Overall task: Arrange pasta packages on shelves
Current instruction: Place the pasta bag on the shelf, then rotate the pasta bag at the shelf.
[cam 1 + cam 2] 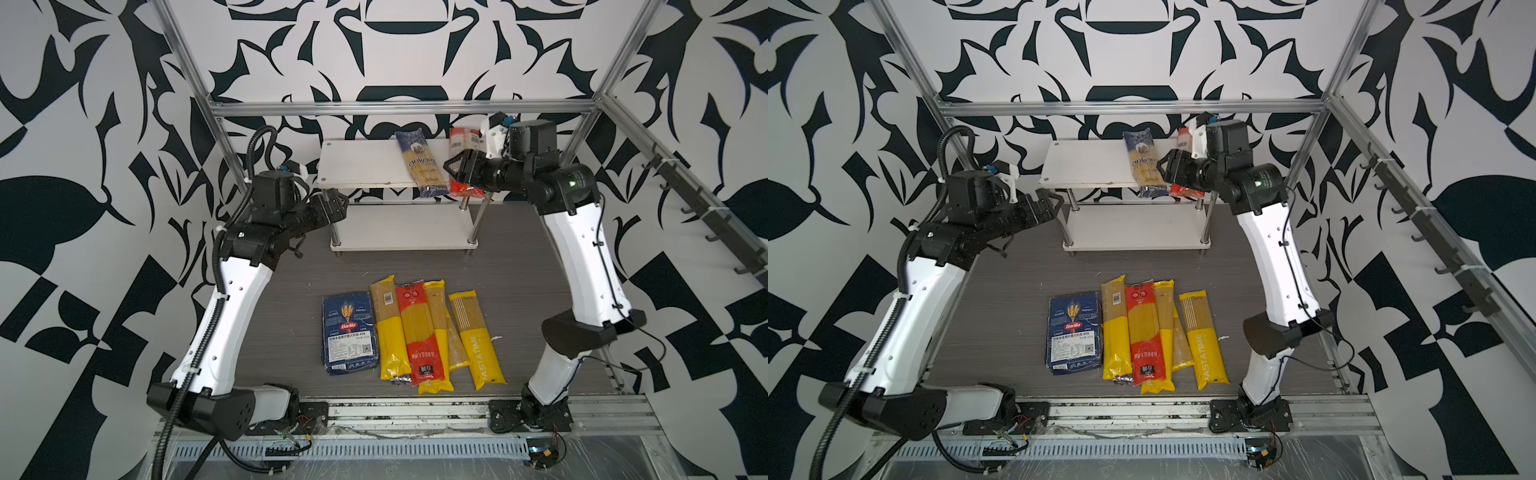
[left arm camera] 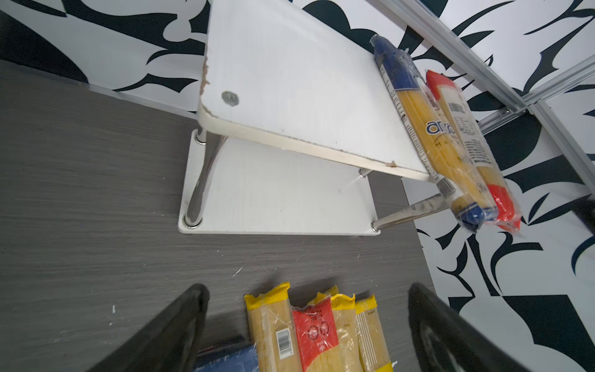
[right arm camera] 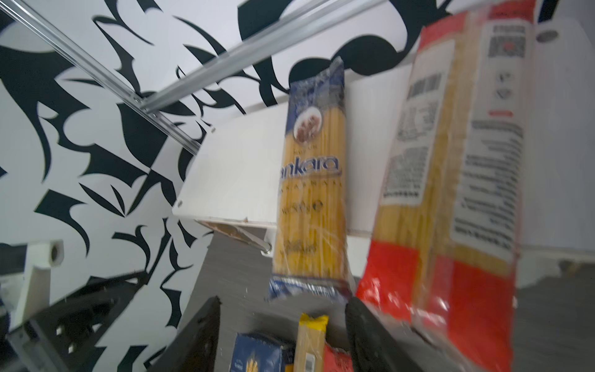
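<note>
The shelves (image 1: 361, 162) stand at the back of the table. A blue spaghetti bag (image 1: 419, 162) and a red bag (image 1: 461, 143) lie side by side across the right end of the top board (image 2: 289, 80), both overhanging its front edge. My right gripper (image 1: 451, 166) hovers in front of them, open and holding nothing; in the right wrist view the red bag (image 3: 450, 193) lies outside one finger. My left gripper (image 1: 338, 203) is open by the rack's left end. Near the front lie a wide blue Barilla pack (image 1: 349, 332), a red bag (image 1: 419, 332) and several yellow bags (image 1: 476, 336).
The lower board (image 1: 399, 228) is bare. Aluminium frame bars (image 1: 399, 109) run behind and above the rack. A rail of dark hooks (image 1: 698, 199) lines the right wall. Grey table shows between the rack and the pile of packs.
</note>
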Robot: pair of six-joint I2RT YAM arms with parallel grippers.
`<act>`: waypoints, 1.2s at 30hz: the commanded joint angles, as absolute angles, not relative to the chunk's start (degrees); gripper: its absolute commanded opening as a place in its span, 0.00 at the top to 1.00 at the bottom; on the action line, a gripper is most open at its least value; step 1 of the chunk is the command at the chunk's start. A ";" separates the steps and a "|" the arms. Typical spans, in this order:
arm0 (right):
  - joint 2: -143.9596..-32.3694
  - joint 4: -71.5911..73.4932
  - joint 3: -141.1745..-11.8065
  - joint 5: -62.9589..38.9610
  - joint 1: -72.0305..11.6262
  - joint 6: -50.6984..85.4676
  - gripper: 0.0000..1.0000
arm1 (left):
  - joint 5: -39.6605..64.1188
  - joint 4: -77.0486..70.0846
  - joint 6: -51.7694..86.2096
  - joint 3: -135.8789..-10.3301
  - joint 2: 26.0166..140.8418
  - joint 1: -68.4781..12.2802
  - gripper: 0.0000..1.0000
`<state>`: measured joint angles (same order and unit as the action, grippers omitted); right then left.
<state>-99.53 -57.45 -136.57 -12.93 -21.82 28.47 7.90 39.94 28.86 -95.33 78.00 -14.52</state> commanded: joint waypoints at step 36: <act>-71.20 -55.18 -91.70 -10.44 -21.54 31.03 0.36 | 19.38 27.63 44.77 -145.00 125.83 -28.35 0.00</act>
<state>-71.46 -55.66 -92.16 -9.39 -21.80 31.48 16.80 30.92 40.95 -144.33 123.04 -27.33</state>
